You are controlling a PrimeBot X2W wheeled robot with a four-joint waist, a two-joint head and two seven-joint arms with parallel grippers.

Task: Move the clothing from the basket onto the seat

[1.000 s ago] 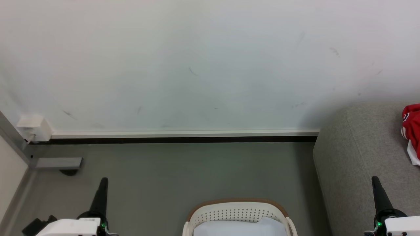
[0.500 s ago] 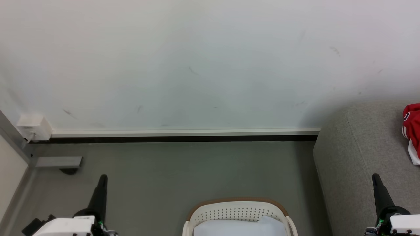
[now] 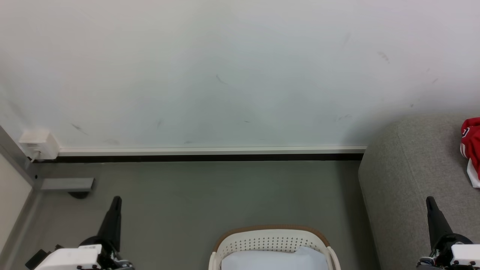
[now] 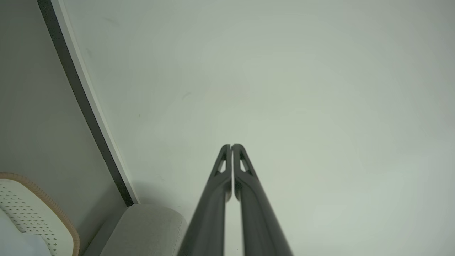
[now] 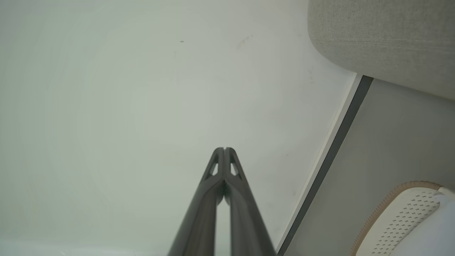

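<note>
The white perforated basket (image 3: pixel 272 243) with a brown rim stands on the floor at the bottom centre of the head view, a pale cloth (image 3: pixel 270 260) lying inside it. Red clothing (image 3: pixel 471 144) with white stripes lies on the grey seat (image 3: pixel 408 176) at the right edge. My left gripper (image 3: pixel 116 199) points up at the lower left, shut and holding nothing. My right gripper (image 3: pixel 429 200) is shut and bare at the lower right, in front of the seat. The basket's rim (image 4: pixel 42 204) and the seat's corner (image 4: pixel 149 227) show in the left wrist view, with my left gripper (image 4: pixel 231 145) shut.
A pale wall with a white baseboard (image 3: pixel 210 152) runs behind the grey floor. A small white box (image 3: pixel 37 144) and a grey bracket (image 3: pixel 67 183) sit at the far left corner. In the right wrist view, the shut gripper (image 5: pixel 224 149), the seat (image 5: pixel 384 39) and the basket (image 5: pixel 401 220).
Both grippers have moved slightly higher and outward in the head view. The basket, seat and clothing have not moved.
</note>
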